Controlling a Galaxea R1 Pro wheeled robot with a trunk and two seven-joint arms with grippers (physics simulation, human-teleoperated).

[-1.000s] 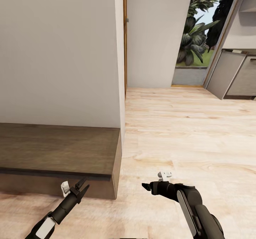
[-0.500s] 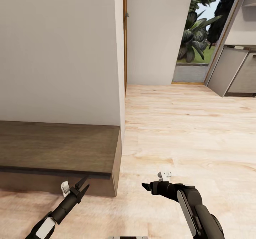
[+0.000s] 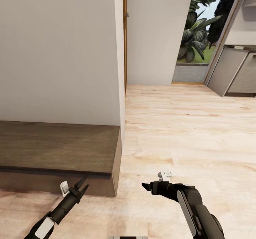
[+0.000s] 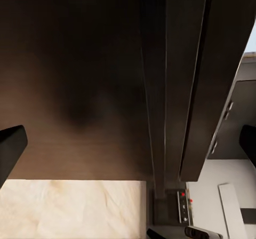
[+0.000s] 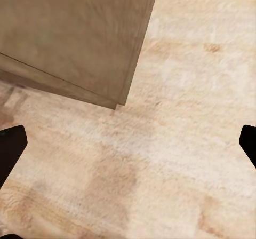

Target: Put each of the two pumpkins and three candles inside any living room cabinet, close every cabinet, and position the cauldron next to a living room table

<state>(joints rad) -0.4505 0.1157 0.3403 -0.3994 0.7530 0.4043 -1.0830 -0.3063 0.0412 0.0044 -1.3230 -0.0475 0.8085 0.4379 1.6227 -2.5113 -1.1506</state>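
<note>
At cabinet (image 3: 57, 150) end; drawer fronts look shut. My left end effector (image 3: 79, 188) and right end effector (image 3: 151, 186) both apart, empty. Next, likely: locate the remaining task items.

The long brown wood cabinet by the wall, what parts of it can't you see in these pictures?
- Long low dark-brown wood cabinet: its left end is cut off by the head view's edge.
- Its front face: foreshortened under the overhanging top, partly behind the open left gripper, so drawer lines cannot be made out.
- Left wrist view: the dark surface is too close and blurred to read.
- Right wrist view: the open right gripper's camera catches just one cabinet corner.
</note>
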